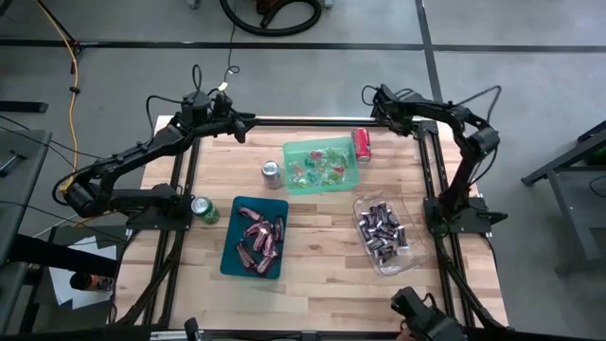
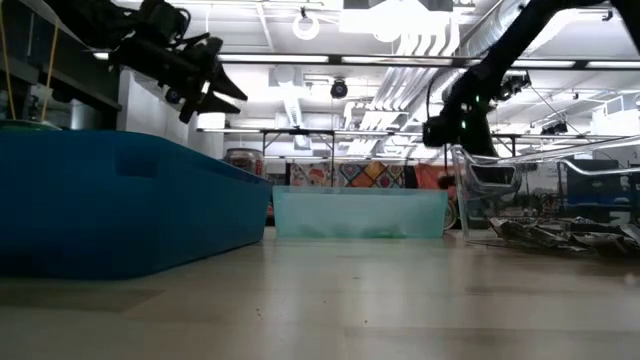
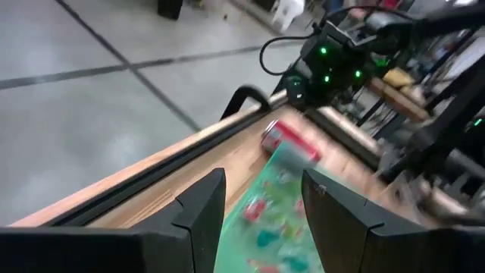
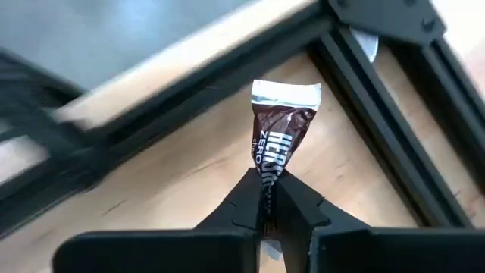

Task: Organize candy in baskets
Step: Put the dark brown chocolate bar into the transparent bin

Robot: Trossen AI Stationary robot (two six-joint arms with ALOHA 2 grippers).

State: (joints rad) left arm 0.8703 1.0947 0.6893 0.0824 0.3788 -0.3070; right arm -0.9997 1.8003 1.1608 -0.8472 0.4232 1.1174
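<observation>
Right wrist view: right gripper (image 4: 265,208) pinches a brown candy (image 4: 278,148) above the table's far corner frame (image 4: 394,133). Left gripper (image 3: 261,201) hangs half open, empty, to the left of the green bin (image 1: 322,163) and a red can (image 1: 362,144).

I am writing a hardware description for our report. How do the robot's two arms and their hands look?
Both arms are matte black, jointed segments with thin black cables looping along them. The left hand has two flat, angular black fingers. The right hand has the same black fingers. Small green lights glow on the right arm's wrist housing.
</observation>
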